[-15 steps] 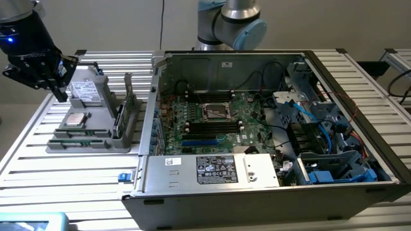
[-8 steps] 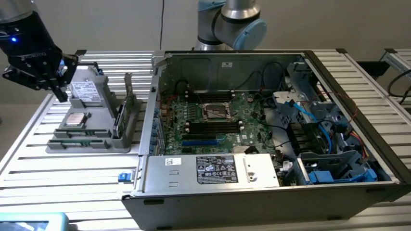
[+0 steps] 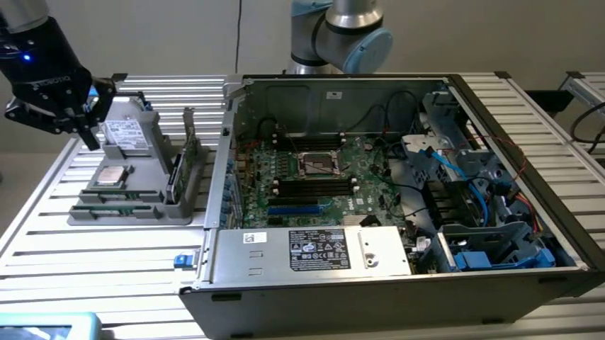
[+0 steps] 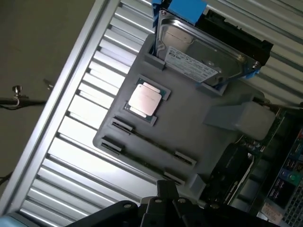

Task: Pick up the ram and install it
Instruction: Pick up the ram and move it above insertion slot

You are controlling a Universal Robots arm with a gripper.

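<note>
My gripper hovers with its fingers pressed together over the grey tray, where the ram sits on edge in a front slot, past it the silver processor and hard drive, then the upright expansion card fencing off the open computer case.

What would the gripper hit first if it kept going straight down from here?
Most likely the gray parts tray, near its long narrow slots; the gripper hangs above it, though depth is unclear.

Slatted table with grey tray and open computer case
</note>
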